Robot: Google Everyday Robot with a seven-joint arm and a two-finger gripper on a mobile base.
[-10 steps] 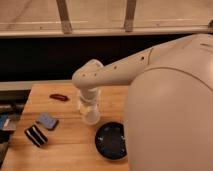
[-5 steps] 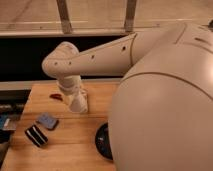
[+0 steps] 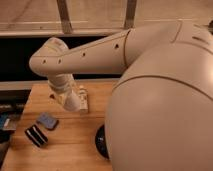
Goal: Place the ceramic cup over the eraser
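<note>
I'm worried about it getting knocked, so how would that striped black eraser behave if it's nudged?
The eraser is a low block lying flat on the wooden table, so it should slide rather than tip or roll. It looks small, so it is probably light and easily shifted. The gripper hangs farther back over the table, apart from it.

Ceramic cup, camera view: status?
Gripper high over table back left, at the ceramic cup. Eraser uncovered, front left. Blue-grey pad beside eraser; black bowl partly hidden behind robot body.

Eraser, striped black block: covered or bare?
Bare: nothing covers the striped black eraser block on the wooden table; claw apart, to its right.
</note>
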